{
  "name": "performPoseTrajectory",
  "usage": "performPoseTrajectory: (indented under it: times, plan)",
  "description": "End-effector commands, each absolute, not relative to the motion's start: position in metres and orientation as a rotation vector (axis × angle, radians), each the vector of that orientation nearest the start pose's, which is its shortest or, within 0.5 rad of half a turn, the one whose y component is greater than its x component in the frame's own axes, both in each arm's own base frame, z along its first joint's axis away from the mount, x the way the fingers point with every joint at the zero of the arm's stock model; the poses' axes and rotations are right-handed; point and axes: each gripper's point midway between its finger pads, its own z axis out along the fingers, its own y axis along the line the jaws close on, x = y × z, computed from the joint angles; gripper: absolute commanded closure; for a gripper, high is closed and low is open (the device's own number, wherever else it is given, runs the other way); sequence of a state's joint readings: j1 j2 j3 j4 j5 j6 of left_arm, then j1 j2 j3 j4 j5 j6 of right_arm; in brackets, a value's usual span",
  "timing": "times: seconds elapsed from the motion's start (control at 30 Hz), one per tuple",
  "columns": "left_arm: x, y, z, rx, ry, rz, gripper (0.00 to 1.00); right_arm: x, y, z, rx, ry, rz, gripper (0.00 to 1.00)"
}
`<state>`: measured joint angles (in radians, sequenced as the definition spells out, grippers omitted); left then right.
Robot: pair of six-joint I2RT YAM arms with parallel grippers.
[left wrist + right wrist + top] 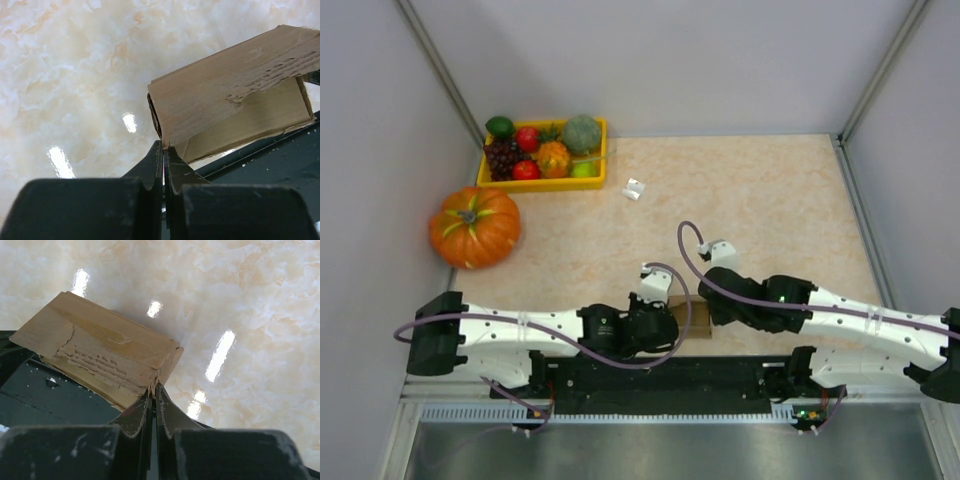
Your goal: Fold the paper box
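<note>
The paper box (688, 318) is a small brown kraft cardboard piece at the table's near edge, between the two wrists and mostly hidden by them. In the left wrist view the paper box (230, 95) shows a folded top panel with a torn patch, and my left gripper (164, 146) is shut on its lower corner. In the right wrist view the paper box (107, 352) lies partly over the black base strip, and my right gripper (152, 388) is shut on its near corner. Both grippers (665, 310) (712, 300) meet at the box from opposite sides.
An orange pumpkin (474, 226) sits at the left. A yellow tray (544, 183) of toy fruit stands at the back left. A tiny white object (634, 189) lies beside the tray. The black base strip (670, 375) runs along the near edge, under the box's near side.
</note>
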<state>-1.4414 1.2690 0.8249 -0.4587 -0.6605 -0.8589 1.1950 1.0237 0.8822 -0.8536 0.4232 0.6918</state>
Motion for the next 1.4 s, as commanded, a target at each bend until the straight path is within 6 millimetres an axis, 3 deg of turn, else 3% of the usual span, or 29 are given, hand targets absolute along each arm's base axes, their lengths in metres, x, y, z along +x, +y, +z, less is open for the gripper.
performPoseTrajectory:
  times: [0.0, 0.17, 0.3, 0.5, 0.6, 0.87, 0.9, 1.1, 1.37]
  plan:
    - [0.128, -0.29, 0.122, 0.396, 2.202, -0.246, 1.0, 0.132, 0.213, 0.166, -0.366, 2.415, 0.347, 1.0]
    - [0.129, -0.288, 0.123, 0.378, 2.192, -0.184, 1.0, 0.124, 0.223, 0.176, -0.317, 2.458, 0.458, 1.0]
    - [0.121, -0.297, 0.128, 0.395, 2.2, -0.31, 1.0, 0.122, 0.219, 0.169, -0.28, 2.488, 0.478, 1.0]
    - [0.11, -0.315, 0.146, 0.372, 2.127, -0.648, 0.77, 0.121, 0.226, 0.165, -0.239, 2.472, 0.595, 1.0]
    - [0.11, -0.313, 0.149, 0.345, 2.118, -0.702, 0.71, 0.121, 0.228, 0.162, -0.237, 2.463, 0.625, 1.0]
    - [0.119, -0.305, 0.141, 0.314, 2.132, -0.687, 0.71, 0.122, 0.232, 0.156, -0.263, 2.47, 0.623, 1.0]
    - [0.121, -0.302, 0.137, 0.313, 2.144, -0.664, 0.78, 0.122, 0.234, 0.157, -0.263, 2.473, 0.63, 1.0]
    - [0.123, -0.296, 0.112, 0.339, 2.206, -0.546, 0.81, 0.123, 0.234, 0.161, -0.284, 2.475, 0.626, 1.0]
    - [0.126, -0.294, 0.118, 0.324, 2.182, -0.551, 0.82, 0.123, 0.217, 0.132, -0.366, 2.513, 0.488, 1.0]
